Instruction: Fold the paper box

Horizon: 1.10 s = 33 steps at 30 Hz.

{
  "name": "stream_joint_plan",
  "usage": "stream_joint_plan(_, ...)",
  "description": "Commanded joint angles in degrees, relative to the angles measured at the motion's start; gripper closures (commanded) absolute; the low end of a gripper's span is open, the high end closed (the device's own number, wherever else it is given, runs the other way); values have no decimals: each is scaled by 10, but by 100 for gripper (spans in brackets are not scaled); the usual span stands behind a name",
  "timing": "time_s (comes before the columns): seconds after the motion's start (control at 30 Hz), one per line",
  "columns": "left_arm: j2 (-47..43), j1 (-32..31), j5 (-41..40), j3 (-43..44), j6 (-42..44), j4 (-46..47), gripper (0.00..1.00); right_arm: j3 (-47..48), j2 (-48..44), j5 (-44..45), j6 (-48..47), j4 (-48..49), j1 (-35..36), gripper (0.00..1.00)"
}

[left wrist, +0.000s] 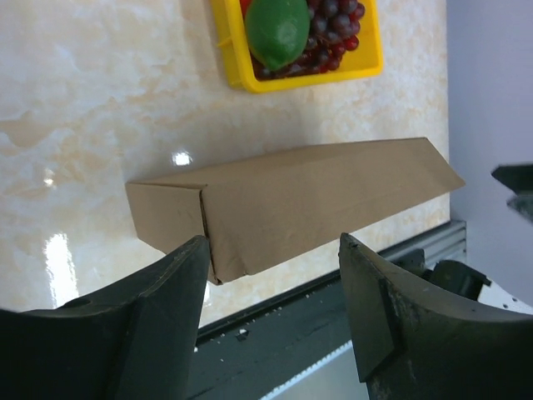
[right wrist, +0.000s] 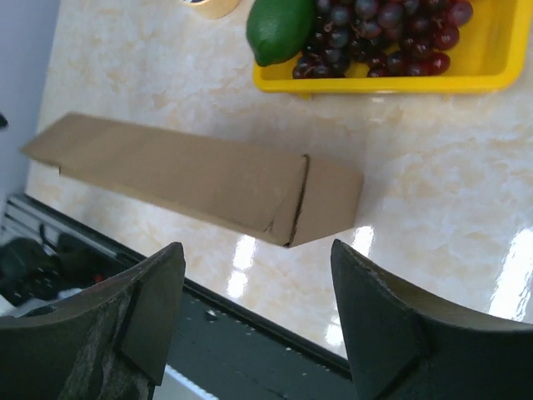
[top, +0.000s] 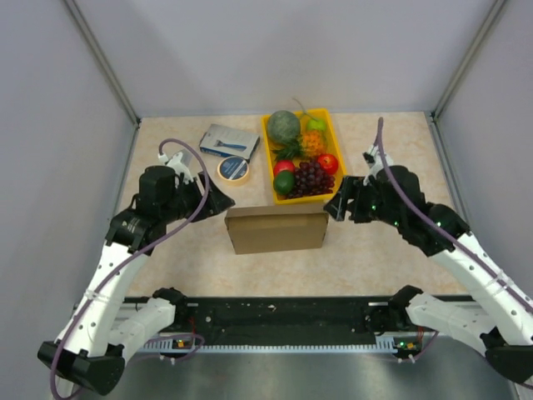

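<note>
- The left gripper (left wrist: 273,247) is open wide and holds nothing; its two dark fingers (left wrist: 158,317) stand apart.
- The left end of the box (left wrist: 300,204) lies just ahead of the gap between these fingers. One corner comes very near to a fingertip, and I cannot tell if they touch.
- The right gripper (right wrist: 256,250) is also open wide and holds nothing.
- The right end of the box (right wrist: 191,179) lies just ahead of its fingers (right wrist: 375,317), apart from them.
- In the top view the left gripper (top: 218,200) and the right gripper (top: 337,206) point at each other, with the box (top: 276,229) between them.
- The box is brown and flat-sided. It rests on the table (top: 375,250), in the middle, in front of the arm bases.
- Just behind the box is a yellow tray (top: 267,150) with fruit: a lime (left wrist: 275,32) and dark grapes (right wrist: 375,37) are at its near end.
- Left of the tray lies a tape roll (top: 234,169), and behind this a blue-grey packet (top: 229,140).
</note>
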Motion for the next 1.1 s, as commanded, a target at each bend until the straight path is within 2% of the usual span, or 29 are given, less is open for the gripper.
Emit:
stream_joint_plan(0.0,-10,5,61,-25,-24,36,32,22,34,-188,101,-7,-117,32)
stream_joint_plan(0.17,-20,6,70,-73,-37,59,34,3,53,-251,129,28,-160,37)
stream_joint_plan(0.3,-19,9,81,-98,-38,81,41,-32,56,-281,152,74,-173,41)
stream_joint_plan(0.43,-23,13,75,-121,-32,94,41,-59,57,-293,156,92,-181,41)
stream_joint_plan(0.6,-39,25,78,-143,-31,109,35,-79,58,-298,151,102,-187,42)
stream_joint_plan(0.8,-43,34,93,-163,-33,122,36,-102,55,-294,151,109,-187,43)
stream_joint_plan(0.97,-69,37,92,-142,-24,131,27,-112,49,-303,156,114,-208,44)
stream_joint_plan(1.0,-67,40,89,-134,-20,127,17,-112,48,-307,157,115,-213,43)
stream_joint_plan(1.07,-56,47,85,-109,-13,111,8,-107,44,-329,154,119,-235,39)
